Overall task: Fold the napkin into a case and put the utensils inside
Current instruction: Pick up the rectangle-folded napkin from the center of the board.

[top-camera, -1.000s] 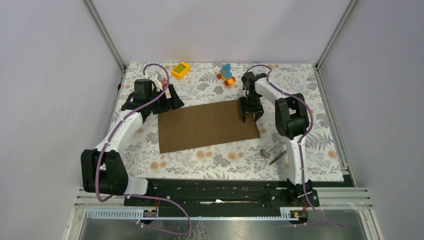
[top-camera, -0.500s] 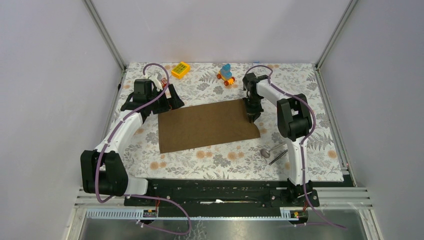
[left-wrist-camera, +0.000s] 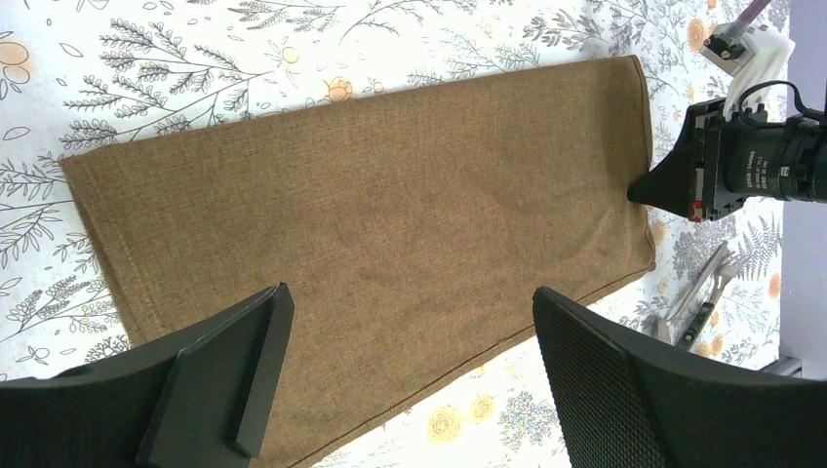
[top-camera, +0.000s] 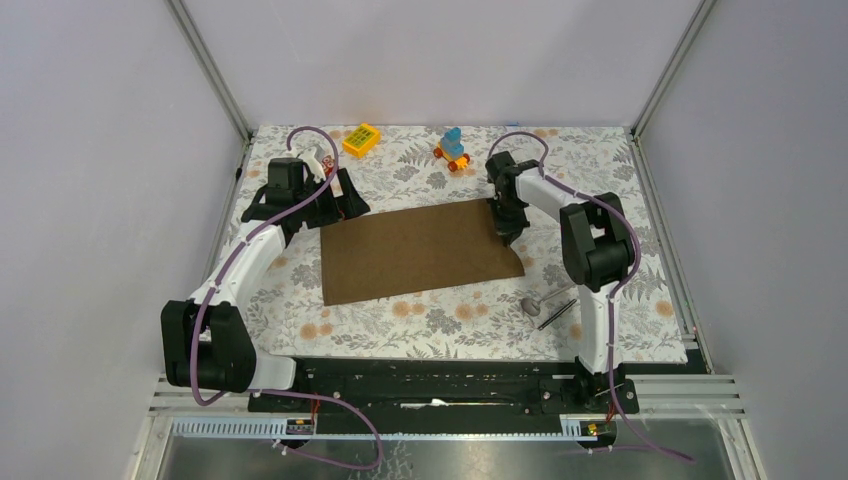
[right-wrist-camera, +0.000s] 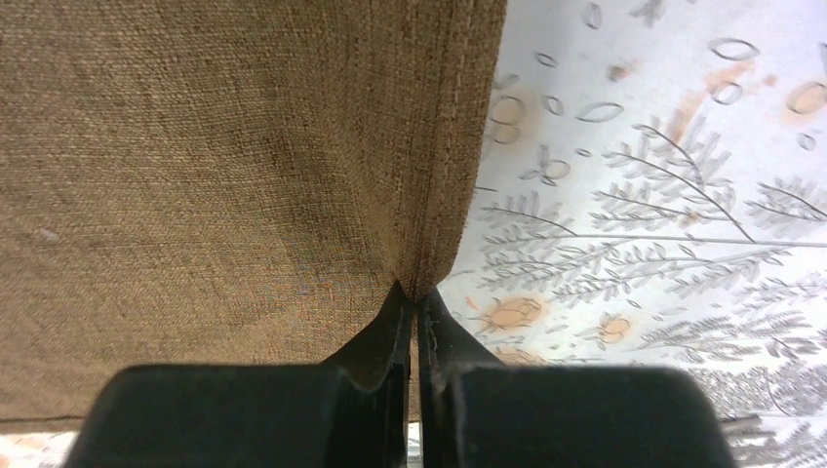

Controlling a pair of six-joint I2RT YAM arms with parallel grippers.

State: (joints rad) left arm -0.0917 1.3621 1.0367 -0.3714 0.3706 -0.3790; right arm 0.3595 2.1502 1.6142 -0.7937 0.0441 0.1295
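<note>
The brown napkin [top-camera: 418, 250] lies flat as a wide rectangle on the floral tablecloth [top-camera: 440, 320]. My right gripper [top-camera: 507, 230] is shut on the napkin's right edge; in the right wrist view the hem [right-wrist-camera: 444, 195] bunches into the closed right gripper [right-wrist-camera: 416, 295]. My left gripper [top-camera: 343, 205] hovers open over the napkin's far-left corner, and in its wrist view the left gripper [left-wrist-camera: 410, 307] has only cloth [left-wrist-camera: 371, 214] below its spread jaws. The silver spoon [top-camera: 531, 303] and a thin dark stick [top-camera: 556, 315] lie off the napkin's near-right corner, and the utensils [left-wrist-camera: 704, 292] show at the left wrist view's right edge.
A yellow toy block [top-camera: 361, 139] and a blue-and-orange toy on wheels [top-camera: 452, 148] sit at the table's far edge. Grey walls with metal posts close in the sides. The arms' base rail [top-camera: 440, 385] runs along the near edge.
My right gripper has closed on the napkin's right edge, and its wrist shifted slightly right, dragging the napkin a little that way. The left arm has stayed still.
</note>
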